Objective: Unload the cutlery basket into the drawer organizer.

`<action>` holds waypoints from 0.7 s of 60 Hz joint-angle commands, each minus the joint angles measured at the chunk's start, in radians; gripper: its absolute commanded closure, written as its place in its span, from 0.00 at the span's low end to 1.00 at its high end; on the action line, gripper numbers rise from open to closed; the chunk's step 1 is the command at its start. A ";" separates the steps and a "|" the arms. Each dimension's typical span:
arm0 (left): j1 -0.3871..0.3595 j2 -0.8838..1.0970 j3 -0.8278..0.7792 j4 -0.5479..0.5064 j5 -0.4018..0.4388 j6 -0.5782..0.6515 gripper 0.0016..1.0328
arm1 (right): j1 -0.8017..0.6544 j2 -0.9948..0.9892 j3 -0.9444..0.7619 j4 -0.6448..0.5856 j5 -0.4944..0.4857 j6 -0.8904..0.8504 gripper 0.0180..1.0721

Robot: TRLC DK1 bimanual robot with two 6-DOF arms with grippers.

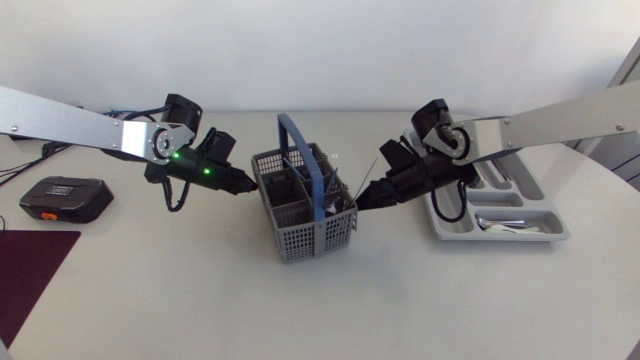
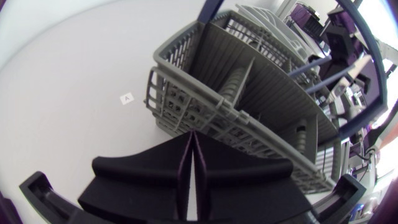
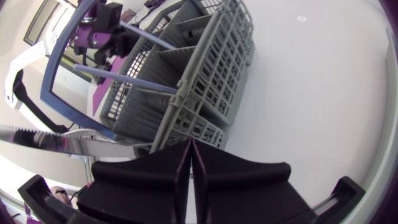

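The grey cutlery basket point(image 1: 300, 222) with a blue handle point(image 1: 300, 150) stands mid-table. My left gripper point(image 1: 248, 187) is shut, its tip against the basket's left rim point(image 2: 186, 124), with nothing visible between the fingers. My right gripper point(image 1: 362, 203) is also shut, at the basket's right rim. A serrated knife blade point(image 3: 68, 142) sticks out of the basket just beside the right fingers, not between them. The grey drawer organizer point(image 1: 560, 232) lies at the right under my right arm, with some cutlery point(image 1: 505, 225) in its front compartment.
A black and orange device point(image 1: 65, 197) lies at the far left. A dark purple mat point(image 1: 25, 280) covers the front left corner. Cables trail at the back left behind my left arm.
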 commanded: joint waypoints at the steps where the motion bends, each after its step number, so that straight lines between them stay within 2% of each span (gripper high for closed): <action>1: -0.019 0.031 0.054 0.002 0.009 -0.023 0.97 | 0.029 -0.045 -0.067 -0.016 -0.023 -0.017 0.94; 11: -0.029 0.027 0.063 -0.004 0.009 -0.021 0.97 | 0.064 -0.102 -0.144 -0.008 -0.017 -0.019 0.94; 27: 0.037 -0.219 -0.112 -0.006 -0.006 0.042 0.97 | -0.011 -0.185 -0.144 0.053 0.156 -0.020 0.94; 34: 0.031 -0.432 -0.308 0.105 -0.082 0.081 0.97 | -0.015 -0.165 -0.109 0.122 0.248 -0.017 0.94; 38: -0.003 -0.550 -0.420 0.180 -0.143 0.092 0.97 | -0.018 -0.141 -0.078 0.145 0.265 -0.014 0.95; 42: -0.049 -0.645 -0.506 0.207 -0.201 0.107 0.97 | -0.018 -0.118 -0.055 0.193 0.317 -0.010 0.94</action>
